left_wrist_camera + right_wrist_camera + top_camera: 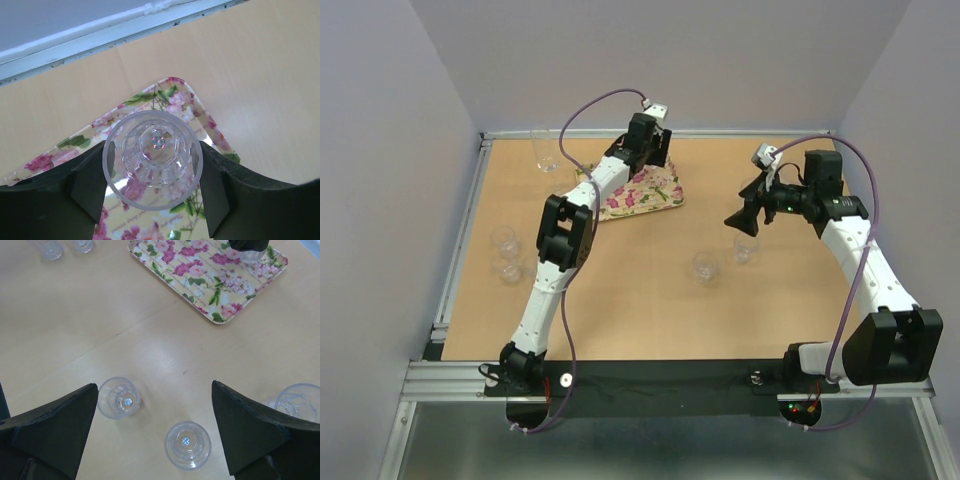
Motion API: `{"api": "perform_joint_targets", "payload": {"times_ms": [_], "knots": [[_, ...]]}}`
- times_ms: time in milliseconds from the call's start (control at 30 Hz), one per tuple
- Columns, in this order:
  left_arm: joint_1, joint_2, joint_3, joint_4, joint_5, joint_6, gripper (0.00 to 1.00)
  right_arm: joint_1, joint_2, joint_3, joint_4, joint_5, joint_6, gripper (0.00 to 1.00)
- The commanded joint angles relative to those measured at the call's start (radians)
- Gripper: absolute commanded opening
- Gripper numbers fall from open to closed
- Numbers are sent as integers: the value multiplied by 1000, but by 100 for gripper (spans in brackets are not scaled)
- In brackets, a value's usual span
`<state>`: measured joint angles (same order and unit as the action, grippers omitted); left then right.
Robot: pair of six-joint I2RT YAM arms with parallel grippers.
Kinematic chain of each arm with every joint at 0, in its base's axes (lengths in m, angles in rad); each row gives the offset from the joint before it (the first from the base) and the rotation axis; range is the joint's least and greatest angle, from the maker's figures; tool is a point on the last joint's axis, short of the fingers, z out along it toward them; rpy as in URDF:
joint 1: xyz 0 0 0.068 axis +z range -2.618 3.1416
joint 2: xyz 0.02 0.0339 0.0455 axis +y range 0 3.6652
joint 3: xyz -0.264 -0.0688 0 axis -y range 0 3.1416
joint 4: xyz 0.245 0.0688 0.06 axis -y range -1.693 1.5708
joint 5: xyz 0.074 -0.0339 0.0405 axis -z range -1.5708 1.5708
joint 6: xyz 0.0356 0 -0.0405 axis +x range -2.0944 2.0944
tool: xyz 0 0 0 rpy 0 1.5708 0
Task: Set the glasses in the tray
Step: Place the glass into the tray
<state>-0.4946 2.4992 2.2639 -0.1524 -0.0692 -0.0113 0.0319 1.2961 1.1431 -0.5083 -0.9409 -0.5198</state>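
The left arm (555, 265) is stretched far forward, wrist bent down over the tray (655, 195). The left claw (153, 150) presses both sides of one upright glass (152, 165) above the tray's corner. Right of the tray, the folded right arm (865, 260) holds the right claw (154, 386) spread wide and empty above loose glasses (188, 444)

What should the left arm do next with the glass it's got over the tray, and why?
Probably ease the left gripper gently straight down. Its jaws press both sides of the glass, and the tray lies directly beneath, near one corner. Whether the glass's base touches the tray yet cannot be told, so seating it before any release seems safest.
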Motion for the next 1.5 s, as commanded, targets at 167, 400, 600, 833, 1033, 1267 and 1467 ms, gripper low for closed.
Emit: {"api": "perform_joint_targets", "payload": {"times_ms": [167,400,600,833,1033,1267,1467], "knots": [[16,32,91,47,-6,-15,53,-12,3,-5,31,-22,3,100],[25,59,106,50,-7,-33,70,-15,6,-5,30,-22,3,100],[28,56,106,51,-11,-47,85,-18,6,-5,31,-25,3,100],[27,14,95,47,-7,-46,98,-23,0,-8,31,-32,4,100],[28,-94,39,74,9,-33,99,-26,-3,-9,33,-36,0,100],[24,-289,-125,94,65,-10,99,-27,-12,-17,31,-12,-22,100],[14,-542,-430,187,103,-18,99,-26,-53,-37,34,25,-48,100]]}}
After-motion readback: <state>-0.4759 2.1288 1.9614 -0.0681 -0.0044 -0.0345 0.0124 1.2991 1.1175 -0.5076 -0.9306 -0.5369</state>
